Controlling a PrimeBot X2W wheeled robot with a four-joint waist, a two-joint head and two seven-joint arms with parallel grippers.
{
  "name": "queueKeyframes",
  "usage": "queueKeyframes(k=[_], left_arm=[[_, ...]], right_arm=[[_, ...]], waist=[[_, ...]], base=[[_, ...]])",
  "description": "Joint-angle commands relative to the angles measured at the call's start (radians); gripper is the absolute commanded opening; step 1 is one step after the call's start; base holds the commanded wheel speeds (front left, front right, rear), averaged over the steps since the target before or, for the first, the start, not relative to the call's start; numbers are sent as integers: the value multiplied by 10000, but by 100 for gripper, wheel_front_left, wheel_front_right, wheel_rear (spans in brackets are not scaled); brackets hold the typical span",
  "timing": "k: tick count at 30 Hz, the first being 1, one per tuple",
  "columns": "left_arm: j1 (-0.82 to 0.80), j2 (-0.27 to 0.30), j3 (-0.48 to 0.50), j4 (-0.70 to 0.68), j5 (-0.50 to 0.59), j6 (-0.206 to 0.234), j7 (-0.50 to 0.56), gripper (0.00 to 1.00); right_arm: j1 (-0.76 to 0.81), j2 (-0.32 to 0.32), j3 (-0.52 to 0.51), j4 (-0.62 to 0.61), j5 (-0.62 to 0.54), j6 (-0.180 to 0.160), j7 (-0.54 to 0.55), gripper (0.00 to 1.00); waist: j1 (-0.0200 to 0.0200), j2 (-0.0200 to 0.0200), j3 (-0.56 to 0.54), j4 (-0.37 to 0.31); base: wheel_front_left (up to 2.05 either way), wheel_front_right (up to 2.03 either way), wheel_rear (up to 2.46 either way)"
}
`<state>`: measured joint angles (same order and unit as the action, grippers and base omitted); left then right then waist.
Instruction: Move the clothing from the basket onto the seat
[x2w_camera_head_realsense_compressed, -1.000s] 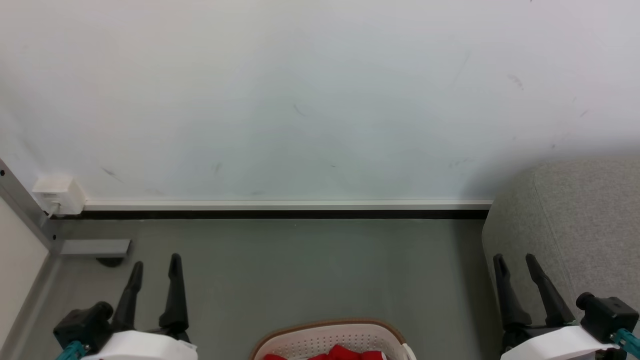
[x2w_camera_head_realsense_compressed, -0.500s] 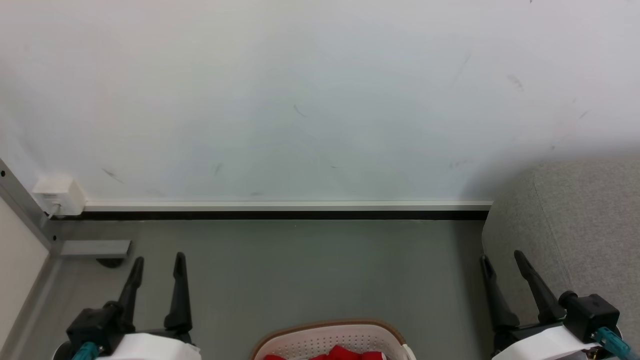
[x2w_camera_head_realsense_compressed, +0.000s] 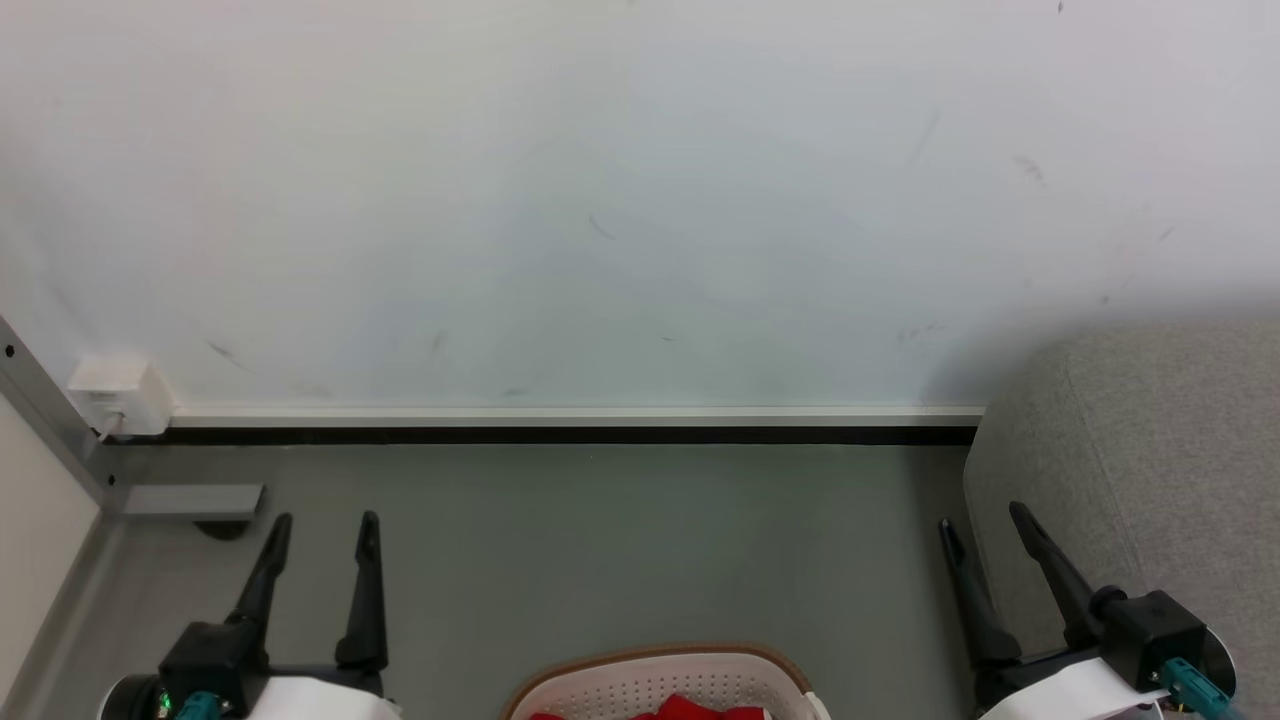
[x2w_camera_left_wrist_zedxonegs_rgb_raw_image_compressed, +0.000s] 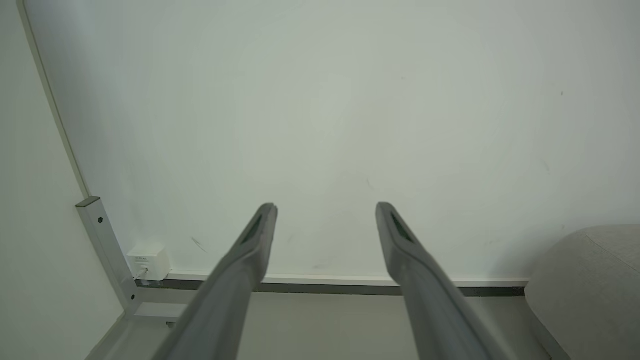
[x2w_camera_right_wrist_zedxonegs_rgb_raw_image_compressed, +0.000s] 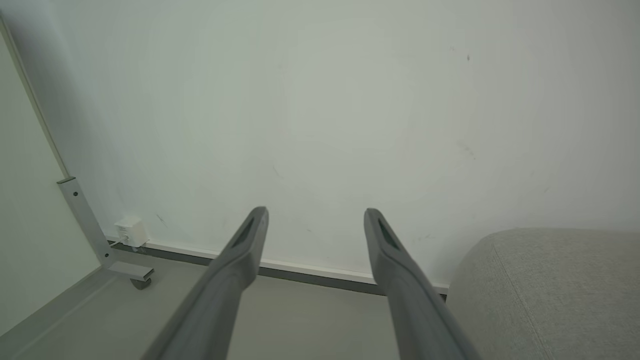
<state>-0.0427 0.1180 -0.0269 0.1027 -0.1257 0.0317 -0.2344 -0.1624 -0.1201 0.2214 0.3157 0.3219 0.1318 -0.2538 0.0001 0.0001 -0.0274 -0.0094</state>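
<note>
The white basket with a tan-brown rim peeks in at the bottom middle of the head view, red clothing lying inside it. The light grey seat rises at the right; it also shows as the seat and the seat in the wrist views. My left gripper stands open at the lower left, left of the basket, nothing between its fingers. My right gripper stands open at the lower right, in front of the seat's end. Both wrist views look between spread fingers, left gripper and right gripper, toward the wall.
A white wall with a baseboard runs across the back above grey floor. At the left stand a grey metal frame leg on a castor and a small white wall box.
The left gripper has shifted slightly right and lower. The right gripper has moved left, away from the seat, and tilted its fingers leftward. Both stay open.
</note>
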Motion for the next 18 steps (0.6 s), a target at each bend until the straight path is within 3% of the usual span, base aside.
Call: queueKeyframes(k=[1,18], left_arm=[[-72,103,27,4,237,-14,-107,100],[50,-39,-7,-33,1174,19,-313,100]], right_arm=[[-133,12,-3,3,-224,-19,-42,100],[-172,135,-59,-77,-930,-21,-123,100]], waist=[[-1,-1,-2,0],[-1,-1,-42,-30]], base=[[0,0,0],[0,0,0]])
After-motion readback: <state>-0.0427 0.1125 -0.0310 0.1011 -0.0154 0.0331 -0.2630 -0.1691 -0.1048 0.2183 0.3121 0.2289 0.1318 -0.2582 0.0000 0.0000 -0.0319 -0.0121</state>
